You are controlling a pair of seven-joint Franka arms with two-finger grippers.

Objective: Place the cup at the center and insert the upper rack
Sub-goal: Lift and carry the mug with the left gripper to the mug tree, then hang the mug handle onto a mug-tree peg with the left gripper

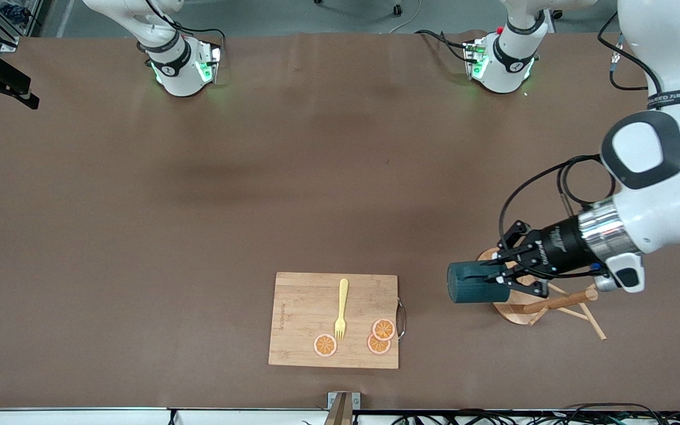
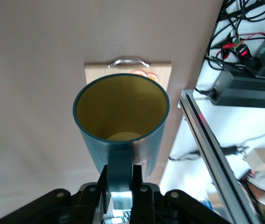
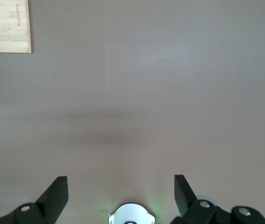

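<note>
One glossy teal cylindrical cup (image 1: 474,283), mustard inside, lies sideways in the left tool (image 1: 502,278), pinched by its handle, above the bench (image 1: 198,206) beside the bamboo upper rack (image 1: 543,304). One rectangular bamboo cutting board (image 1: 301,307) carries one yellow fork (image 1: 341,310) and three orange slices (image 1: 378,336). Right tool (image 3: 123,196) waits, spread.

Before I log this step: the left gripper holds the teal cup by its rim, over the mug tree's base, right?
Not by its rim. The left wrist view shows the left gripper shut on the cup by its handle. It is over the mug tree's base, as you said.
</note>
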